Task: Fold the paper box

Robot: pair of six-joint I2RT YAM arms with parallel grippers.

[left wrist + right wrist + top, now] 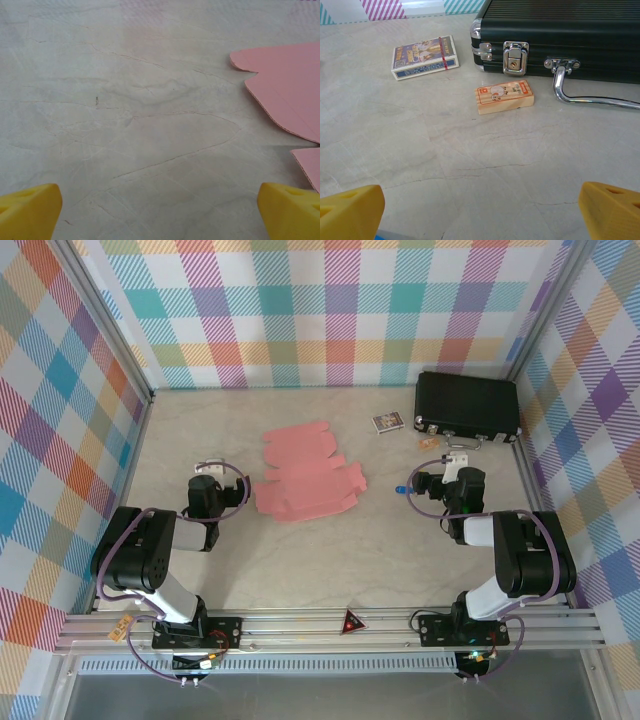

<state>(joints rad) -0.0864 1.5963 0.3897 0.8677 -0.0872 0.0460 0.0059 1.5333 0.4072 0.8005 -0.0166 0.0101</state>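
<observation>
At centre of the top view, we saw the salmon-pink flat card paper box (308, 478) lying flat, untouched; all folding left to do. Left gripper (160, 215) and right gripper (480, 215) gaped wide, empty.

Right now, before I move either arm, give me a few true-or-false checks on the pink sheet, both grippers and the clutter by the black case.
1. The paper box lies flat and unfolded on the table. True.
2. The left gripper is shut on the paper box. False: it is open and empty, with the card off to its right.
3. The wooden block sits on top of the black case. False: it lies on the table in front of the case.
4. The right gripper is open and faces the black case. True.
</observation>
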